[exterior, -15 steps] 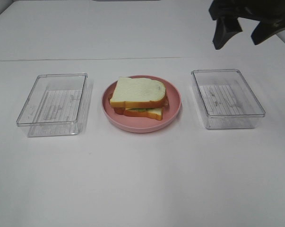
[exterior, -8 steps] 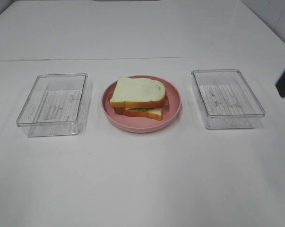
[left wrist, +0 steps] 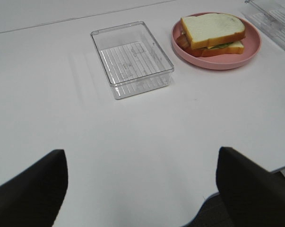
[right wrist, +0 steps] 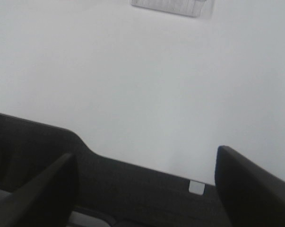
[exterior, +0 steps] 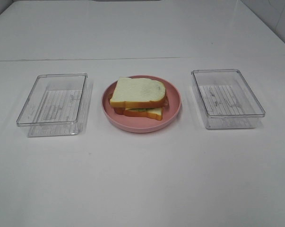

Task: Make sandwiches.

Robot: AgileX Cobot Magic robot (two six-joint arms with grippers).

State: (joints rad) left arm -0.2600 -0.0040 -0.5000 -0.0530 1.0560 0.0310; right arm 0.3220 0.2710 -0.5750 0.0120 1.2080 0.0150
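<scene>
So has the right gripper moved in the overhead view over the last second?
Yes. It was above the right tray at the top right, slid to the right edge, and is now gone.

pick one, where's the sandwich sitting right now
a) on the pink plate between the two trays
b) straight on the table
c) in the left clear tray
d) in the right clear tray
a: in the exterior high view the sandwich rests on the pink plate, with the left clear tray and right clear tray holding nothing either side.
</scene>
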